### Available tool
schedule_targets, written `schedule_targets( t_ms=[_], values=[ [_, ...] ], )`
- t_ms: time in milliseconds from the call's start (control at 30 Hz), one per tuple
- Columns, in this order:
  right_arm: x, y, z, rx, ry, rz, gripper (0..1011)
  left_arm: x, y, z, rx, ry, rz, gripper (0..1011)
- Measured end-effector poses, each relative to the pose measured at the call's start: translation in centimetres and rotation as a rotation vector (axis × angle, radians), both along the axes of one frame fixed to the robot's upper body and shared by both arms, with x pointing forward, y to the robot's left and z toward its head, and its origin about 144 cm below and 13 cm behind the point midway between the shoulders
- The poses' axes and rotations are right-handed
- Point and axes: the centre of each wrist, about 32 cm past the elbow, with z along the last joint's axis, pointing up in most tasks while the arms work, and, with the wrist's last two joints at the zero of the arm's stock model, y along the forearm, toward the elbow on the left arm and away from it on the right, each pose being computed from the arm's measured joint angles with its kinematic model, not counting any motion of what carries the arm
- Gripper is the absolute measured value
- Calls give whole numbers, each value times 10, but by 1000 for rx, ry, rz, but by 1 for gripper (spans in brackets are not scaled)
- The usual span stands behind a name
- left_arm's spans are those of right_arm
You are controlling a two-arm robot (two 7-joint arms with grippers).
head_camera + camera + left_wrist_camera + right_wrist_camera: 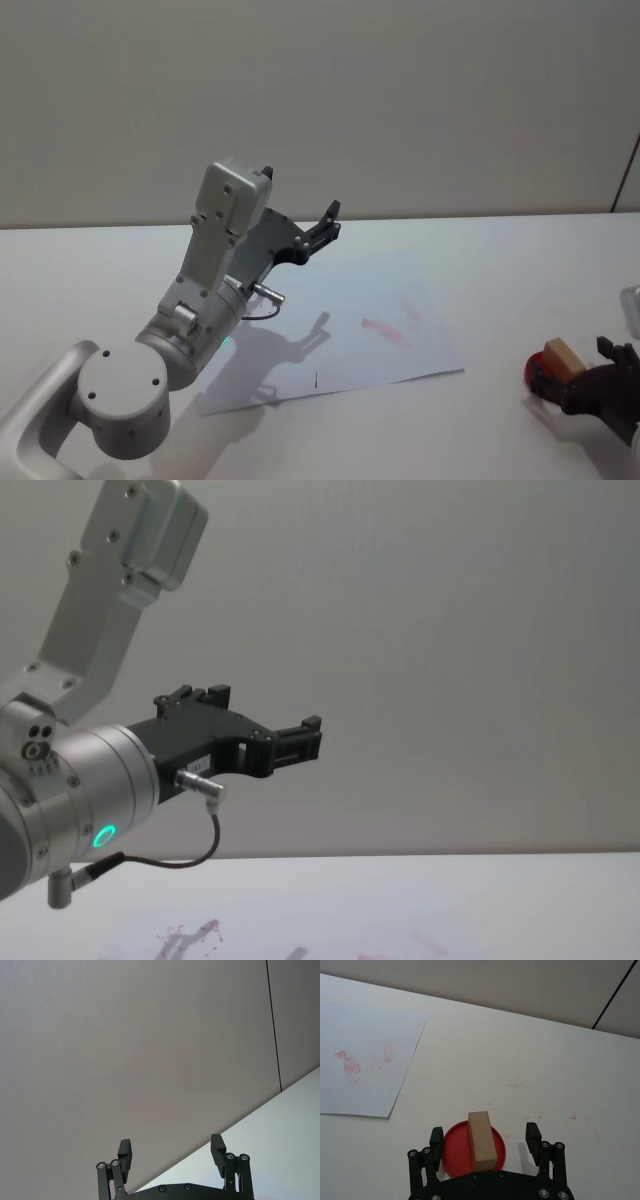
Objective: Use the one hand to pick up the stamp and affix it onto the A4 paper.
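Nearest, at the front R of the table [480,270], the R gripper [568,368] sat low w/ its jaws spread wide, gripping nothing. In the R wrist view the gripper [485,1135] had its fingers either side of the stamp [482,1140], w/ a gap on each side, so no contact. The stamp [563,355], a small tan block, stood upright on a round red ink pad [455,1152], which lay flat on the table. A few faint red smudges [515,1084] marked the bare tabletop just beyond the pad.

Further in, to the L of the pad [533,372] and well apart from it, the A4 paper [370,300] lay flat, w/ red stamp marks [385,330] near its middle. Same sheet [365,1025] & marks [350,1065] showed in the R wrist view.

The L arm rose from the front L corner and reached over the paper's L part. The L gripper [330,222] was held up off the table, jaws open & empty, aimed toward the wall [400,100]. The L wrist view showed the L gripper [170,1146] w/ fingers well apart against that wall; the chest view showed it [310,735] side-on, high above the table.
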Motion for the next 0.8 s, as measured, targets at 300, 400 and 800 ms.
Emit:
schedule_targets(
  t_ms=[300, 400, 800],
  values=[
    [5, 0, 0, 10, 6, 9, 1001, 0, 0, 0, 0, 0, 0, 1001],
    [6, 0, 0, 12, 11, 11, 1001, 0, 0, 0, 0, 0, 0, 1001],
    [8, 1, -1, 20, 21, 16, 746, 0, 0, 0, 0, 0, 0, 1001]
  ],
)
